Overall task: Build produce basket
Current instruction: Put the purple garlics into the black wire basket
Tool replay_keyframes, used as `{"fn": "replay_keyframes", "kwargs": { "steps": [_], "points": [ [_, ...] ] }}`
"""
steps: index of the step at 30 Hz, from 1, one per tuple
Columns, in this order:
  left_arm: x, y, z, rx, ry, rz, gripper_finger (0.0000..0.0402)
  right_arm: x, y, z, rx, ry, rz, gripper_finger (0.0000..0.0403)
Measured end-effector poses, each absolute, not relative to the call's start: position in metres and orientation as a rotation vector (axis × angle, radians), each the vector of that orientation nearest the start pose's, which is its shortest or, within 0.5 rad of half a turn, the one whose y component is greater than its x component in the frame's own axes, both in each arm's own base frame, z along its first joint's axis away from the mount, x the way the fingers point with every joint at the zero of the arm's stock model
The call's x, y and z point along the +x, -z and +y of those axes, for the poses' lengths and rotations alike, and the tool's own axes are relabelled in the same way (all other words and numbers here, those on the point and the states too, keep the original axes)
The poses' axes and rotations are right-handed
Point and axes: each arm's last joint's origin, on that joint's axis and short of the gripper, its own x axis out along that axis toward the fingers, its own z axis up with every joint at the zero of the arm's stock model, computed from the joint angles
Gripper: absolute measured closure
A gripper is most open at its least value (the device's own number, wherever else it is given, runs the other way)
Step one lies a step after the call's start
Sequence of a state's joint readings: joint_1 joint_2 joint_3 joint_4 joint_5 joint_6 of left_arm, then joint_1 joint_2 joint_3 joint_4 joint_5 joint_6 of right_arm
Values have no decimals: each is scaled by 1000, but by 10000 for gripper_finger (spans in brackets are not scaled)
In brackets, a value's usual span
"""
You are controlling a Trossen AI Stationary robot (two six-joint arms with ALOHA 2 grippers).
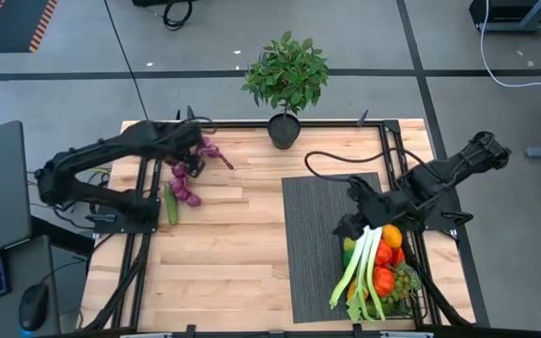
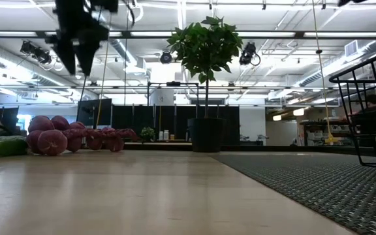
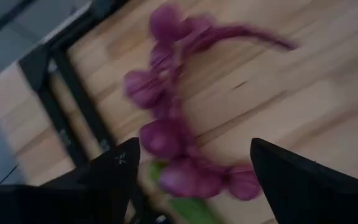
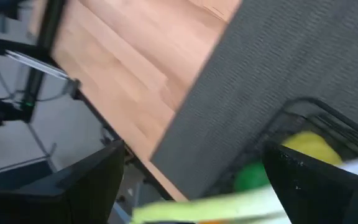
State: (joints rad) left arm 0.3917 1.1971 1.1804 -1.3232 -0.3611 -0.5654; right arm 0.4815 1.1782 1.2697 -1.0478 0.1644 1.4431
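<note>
Wooden slat table: my left gripper hangs wide open, empty, directly over the purple onion string, ready to pick. Right gripper, also wide open and empty, hovers just beside the black wire-mesh basket, already heaped with produce.

Potted plant at table's far edge; grey ribbed mat — on wooden table

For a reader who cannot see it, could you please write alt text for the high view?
On a wooden table, the left gripper hangs open over purple onions beside a cucumber. The right gripper, also open, is above a grey mat, next to a basket filled with produce. A potted plant stands at the far edge.
</note>
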Motion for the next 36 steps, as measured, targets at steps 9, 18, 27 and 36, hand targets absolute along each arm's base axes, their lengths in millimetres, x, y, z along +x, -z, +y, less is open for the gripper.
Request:
{"fn": "replay_keyframes", "kwargs": {
  "steps": [9,18,27,36],
  "points": [
    [188,-263,151,-487,-853,1466,88,199,-355,89,1051,373,855,27],
    [209,-210,196,-404,-690,1568,88,199,-355,89,1124,401,849,27],
    [220,-167,208,-394,-612,1711,92,199,-354,88,1171,446,841,28],
    [222,-157,209,-401,-594,1747,206,200,-354,85,1174,466,839,28]
  ]
}}
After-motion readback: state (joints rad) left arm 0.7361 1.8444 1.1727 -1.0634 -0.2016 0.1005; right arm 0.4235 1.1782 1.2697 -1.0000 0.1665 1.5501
